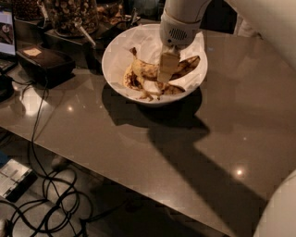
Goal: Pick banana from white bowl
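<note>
The white bowl (112,60) stands at the back of the grey table, lined with crumpled white paper. The banana (144,70) lies in it, dull yellow with brown blotches, its dark stem pointing up and left. My gripper (166,73) reaches straight down into the bowl from the white arm above. It grips the banana near its middle. Thin brown-yellow peel scraps (187,64) lie along the bowl's front.
A glass jar of nuts (69,14) stands behind the bowl at left, with a black box (44,62) and a laptop (6,32) further left. The table's front edge runs diagonally. Cables (46,194) lie on the floor below.
</note>
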{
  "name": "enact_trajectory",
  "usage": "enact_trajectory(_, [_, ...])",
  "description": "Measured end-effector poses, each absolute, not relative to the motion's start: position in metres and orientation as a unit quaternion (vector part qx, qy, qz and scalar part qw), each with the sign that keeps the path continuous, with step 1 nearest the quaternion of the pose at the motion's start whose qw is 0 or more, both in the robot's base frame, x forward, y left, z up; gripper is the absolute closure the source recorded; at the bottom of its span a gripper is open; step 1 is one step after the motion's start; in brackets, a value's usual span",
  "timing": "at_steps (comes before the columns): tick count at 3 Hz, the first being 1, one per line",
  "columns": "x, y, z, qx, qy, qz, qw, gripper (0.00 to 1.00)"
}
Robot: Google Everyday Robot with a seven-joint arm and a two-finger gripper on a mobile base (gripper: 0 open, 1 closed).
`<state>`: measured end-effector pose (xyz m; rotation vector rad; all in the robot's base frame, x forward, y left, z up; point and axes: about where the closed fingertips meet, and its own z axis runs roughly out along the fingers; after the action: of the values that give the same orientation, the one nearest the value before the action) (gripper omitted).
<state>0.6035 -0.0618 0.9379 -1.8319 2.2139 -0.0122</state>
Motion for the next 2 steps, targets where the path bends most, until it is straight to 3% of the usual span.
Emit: enact_trajectory(2, [0.589,-0.045,0.947,-0.645,0.750,-0.003,0.146,1.00])
